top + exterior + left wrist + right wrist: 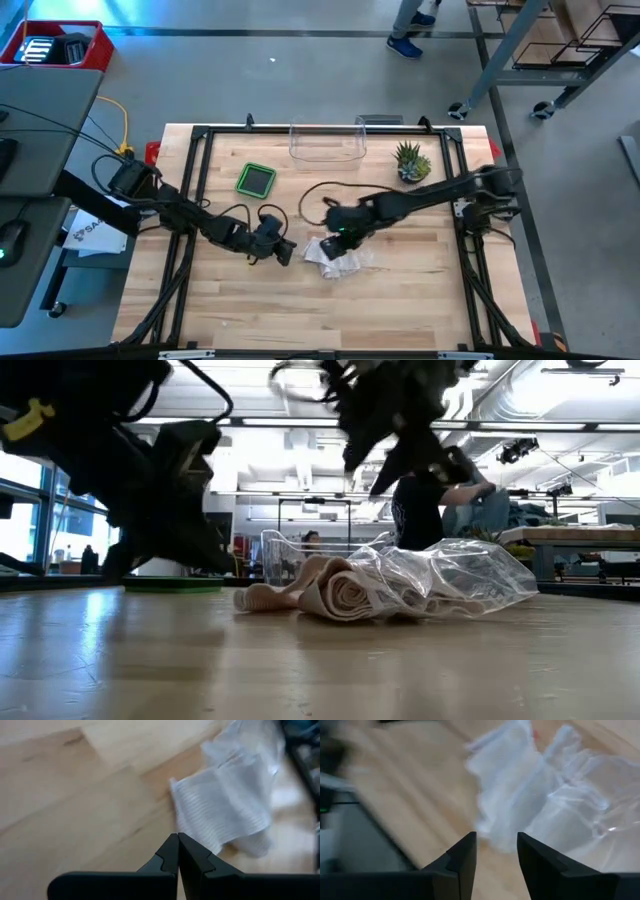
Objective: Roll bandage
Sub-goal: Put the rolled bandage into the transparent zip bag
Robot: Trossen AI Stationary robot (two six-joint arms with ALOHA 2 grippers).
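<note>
Right pincer (496, 851) apart over bandage (512, 795), empty

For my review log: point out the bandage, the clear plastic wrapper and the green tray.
bandage (335, 595), low view, on its loosely rolled end.
clear plastic wrapper (465, 582), low view, on its crumpled middle.
green tray (256, 180), high view, on its centre.

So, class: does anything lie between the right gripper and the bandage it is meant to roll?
Nothing visible does. The right gripper hangs open just above the bandage, with only air between them. The clear plastic wrapper lies against the bandage's side, not in the path.
</note>
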